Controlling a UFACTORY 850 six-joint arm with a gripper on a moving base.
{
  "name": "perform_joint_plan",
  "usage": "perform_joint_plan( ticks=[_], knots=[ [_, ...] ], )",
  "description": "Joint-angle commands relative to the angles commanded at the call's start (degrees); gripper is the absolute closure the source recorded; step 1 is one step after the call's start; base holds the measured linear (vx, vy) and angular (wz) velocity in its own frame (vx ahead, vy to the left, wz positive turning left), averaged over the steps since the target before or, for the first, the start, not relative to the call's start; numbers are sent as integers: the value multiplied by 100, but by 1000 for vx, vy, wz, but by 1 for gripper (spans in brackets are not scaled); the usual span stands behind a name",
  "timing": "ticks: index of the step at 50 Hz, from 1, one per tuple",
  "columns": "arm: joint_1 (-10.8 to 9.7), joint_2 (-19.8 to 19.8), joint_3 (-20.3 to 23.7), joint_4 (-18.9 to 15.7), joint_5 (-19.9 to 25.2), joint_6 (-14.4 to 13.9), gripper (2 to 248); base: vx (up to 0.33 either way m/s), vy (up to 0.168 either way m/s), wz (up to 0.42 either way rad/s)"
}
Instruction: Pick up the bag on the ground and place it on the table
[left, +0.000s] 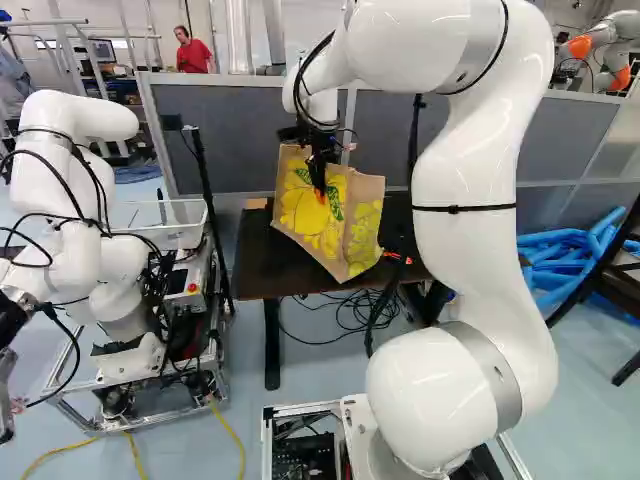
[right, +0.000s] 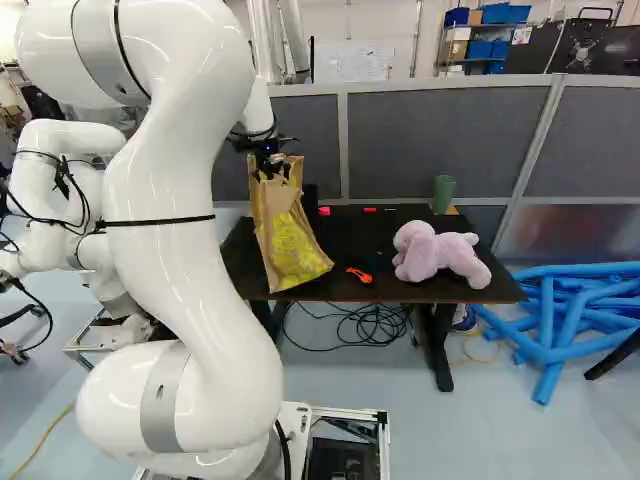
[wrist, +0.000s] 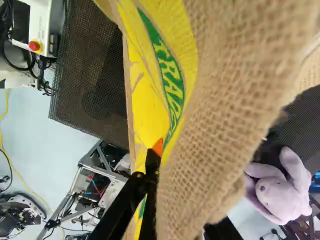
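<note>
The bag (left: 308, 215) hangs tilted over the worktop (right: 370, 235), at its left end in the right base view; we cannot tell whether its base touches. Our claw (left: 320, 184) holds it by its upper part. Yellow print covers its side, with pale lettering on a green leaf (wrist: 169, 80). Beyond, we see an orange tool (right: 359, 275), a lilac plush (right: 430, 255) and a green cup (right: 444, 194).

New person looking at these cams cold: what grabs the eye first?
Probably the tan bag with its loud yellow print, held tilted in the claw at the dark table. Next, the pink plush toy on that table, right of the bag in the right base view, then the bright blue tubes heaped on the floor beyond.
</note>
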Motion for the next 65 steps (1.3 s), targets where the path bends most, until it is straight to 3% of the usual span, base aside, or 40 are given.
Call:
perform_joint_plan(
  ticks=[6,7,11,12,16,17,22,23,27,28,32,33,37,38,65],
  knots=[
    [0,0,0,0,0,0,228,0,0,0],
    [0,0,0,0,0,0,210,0,0,0],
    [0,0,0,0,0,0,210,0,0,0],
    [0,0,0,0,0,0,176,0,0,0],
    [0,0,0,0,0,0,176,0,0,0],
    [0,0,0,0,0,0,141,0,0,0],
    [0,0,0,0,0,0,141,0,0,0],
    [0,0,0,0,0,0,107,0,0,0],
    [0,0,0,0,0,0,107,0,0,0],
    [0,0,0,0,0,0,71,0,0,0],
    [0,0,0,0,0,0,71,0,0,0],
    [0,0,0,0,0,0,35,0,0,0],
    [0,0,0,0,0,0,35,0,0,0],
    [0,0,0,0,0,0,4,0,0,0],
    [0,95,15,0,0,0,3,0,0,0]
  ],
)
